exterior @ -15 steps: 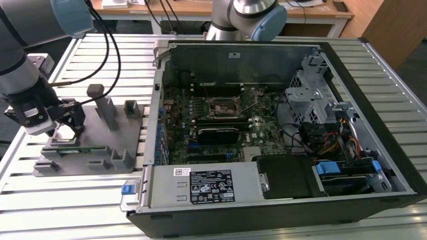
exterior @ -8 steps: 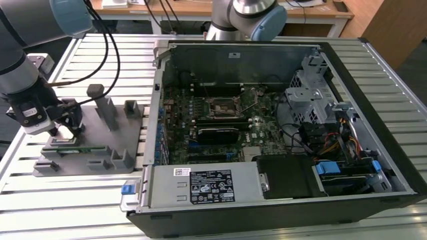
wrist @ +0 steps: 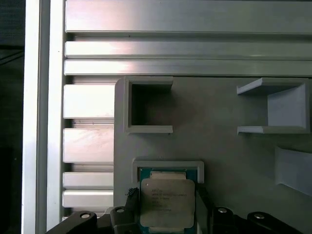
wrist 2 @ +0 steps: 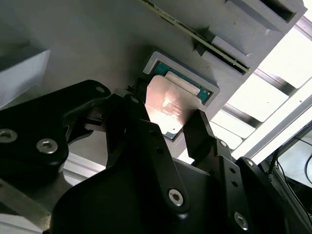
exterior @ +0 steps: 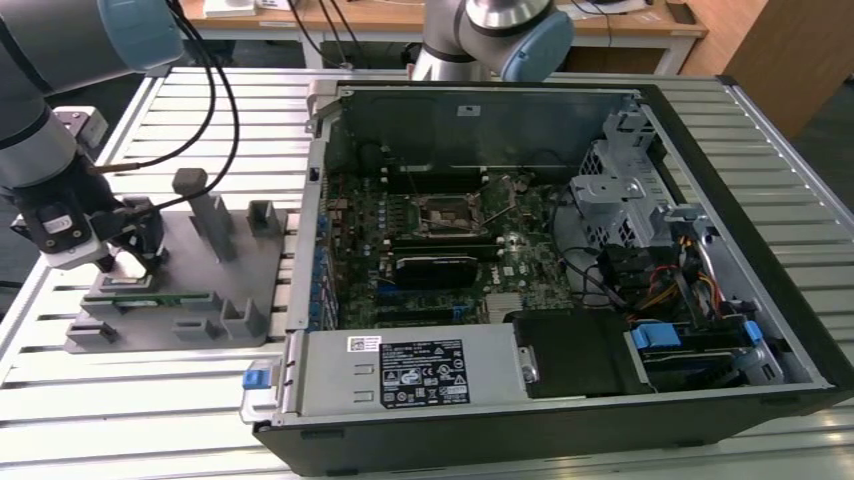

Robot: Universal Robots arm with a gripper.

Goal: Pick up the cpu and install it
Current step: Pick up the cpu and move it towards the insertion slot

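The jaws are standing open astride the cpu (wrist: pixel 167 202), one finger close beside each side edge, gripping nothing yet. The cpu is lying flat in its recess on the grey fixture (exterior: pixel 260 275) on the tabletop (exterior: pixel 134 400), outside the computer case (exterior: pixel 534 440). The pick-up is just beginning; closing calls for an even squeeze and a straight lift.

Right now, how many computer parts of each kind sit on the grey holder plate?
Small square chip with a silver metal top: 1
Long narrow green memory stick: 1
Total: 2, both on the grey holder plate
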